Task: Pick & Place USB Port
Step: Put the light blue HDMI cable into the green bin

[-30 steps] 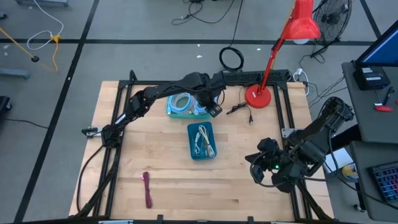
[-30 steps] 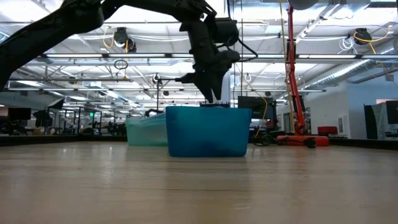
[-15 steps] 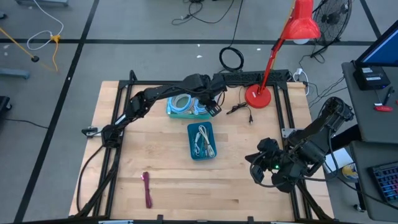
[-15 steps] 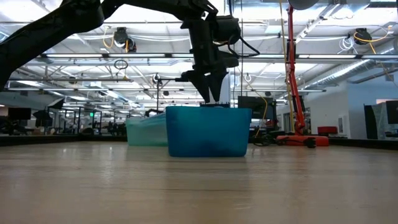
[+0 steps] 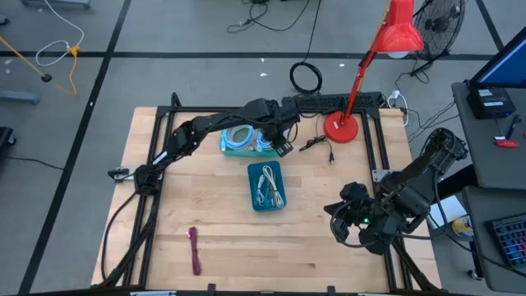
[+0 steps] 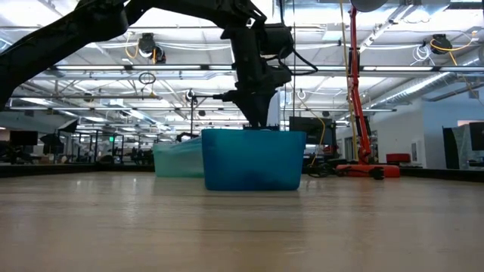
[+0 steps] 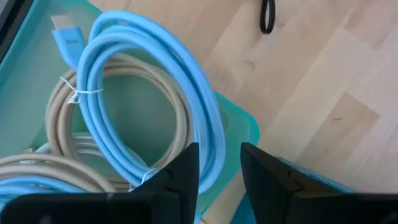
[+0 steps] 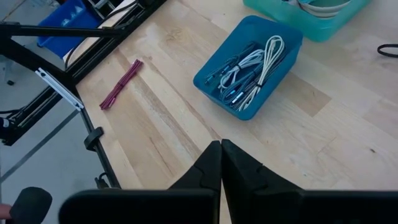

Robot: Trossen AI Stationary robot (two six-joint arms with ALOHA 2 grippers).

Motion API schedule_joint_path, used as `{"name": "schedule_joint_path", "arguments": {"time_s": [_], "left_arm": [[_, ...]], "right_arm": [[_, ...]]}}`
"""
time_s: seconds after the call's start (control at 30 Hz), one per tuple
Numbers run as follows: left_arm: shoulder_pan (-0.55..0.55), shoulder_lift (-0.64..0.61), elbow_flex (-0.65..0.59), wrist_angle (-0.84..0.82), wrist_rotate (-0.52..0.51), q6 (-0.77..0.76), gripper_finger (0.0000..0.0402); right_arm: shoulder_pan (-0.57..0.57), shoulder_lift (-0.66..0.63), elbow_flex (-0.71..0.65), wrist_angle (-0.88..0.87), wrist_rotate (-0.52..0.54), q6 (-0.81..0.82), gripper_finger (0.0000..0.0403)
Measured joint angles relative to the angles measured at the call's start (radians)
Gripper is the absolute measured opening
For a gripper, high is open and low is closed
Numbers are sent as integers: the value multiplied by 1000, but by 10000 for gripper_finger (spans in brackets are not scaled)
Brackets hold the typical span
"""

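- While the right gripper (image 5: pixel 339 224) rests clenched and empty near the counter's (image 5: pixel 214 238) right edge, the left gripper (image 5: pixel 283 148) hangs over the corner of the teal tray (image 5: pixel 243 140).
- Its fingers (image 7: pixel 180 174) stand parted with nothing between them, just above a coil of light blue cable (image 7: pixel 149 99) lying on beige cable (image 7: pixel 56 118) in that tray.
- The blue bin (image 5: pixel 266 186) sits just in front of the teal tray, mid-counter, holding white and dark USB cables (image 8: pixel 249 71).
- A maroon tie (image 5: pixel 194 250) lies well apart, near the front left.
- A red lamp (image 5: pixel 362 74) stands at the back right, with a black cable (image 5: pixel 316 145) beside its base.
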Motion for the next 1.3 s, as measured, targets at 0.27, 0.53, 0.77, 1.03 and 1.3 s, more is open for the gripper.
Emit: {"name": "schedule_joint_path", "arguments": {"time_s": [0.27,0.53,0.77,1.03,1.3], "left_arm": [[3,4,0,23,-13,3,141],[7,27,-6,14,-17,11,85],[5,55,-7,-7,-27,16,42],[20,55,-7,-15,-31,-12,18],[39,55,-7,-12,-11,-29,16]], "right_arm": [[0,0,0,19,0,0,0],[0,0,0,36,1,0,0],[7,0,0,46,4,0,0],[21,0,0,60,31,0,0],[21,0,0,67,31,0,0]]}}
